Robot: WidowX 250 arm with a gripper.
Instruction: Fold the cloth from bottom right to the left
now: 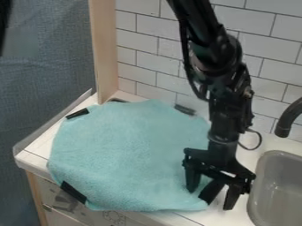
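Teal terry cloth: It (130,154) lay spread out and unfolded, on the white counter (38,160) between the wooden post (104,48) and the sink (277,185), its near edge reaching the counter's front.
Bottom-right corner: This was the part to be folded, and a black strip (211,192) marked it.
Black gripper: It (210,199) hung down right over that corner. Its fingers stood well apart, one over the cloth and one just beyond it, with the strip between them — as far as I could see, they had hold of nothing.
Step in hand: I judged it to be lining up for the grasp, the fold itself not begun.
Next move: It called for closing on the corner, low enough to catch the fabric, then a lift and a sweep leftward.
Printed drawing: The cabinet front had a line design (114,216) on it — no words that I could make out.
Labels and brands: I could read none, on the strips or the arm (221,57).
Behind: White tiles (150,64) ran along the wall, and a black faucet (288,117) curved by the sink.
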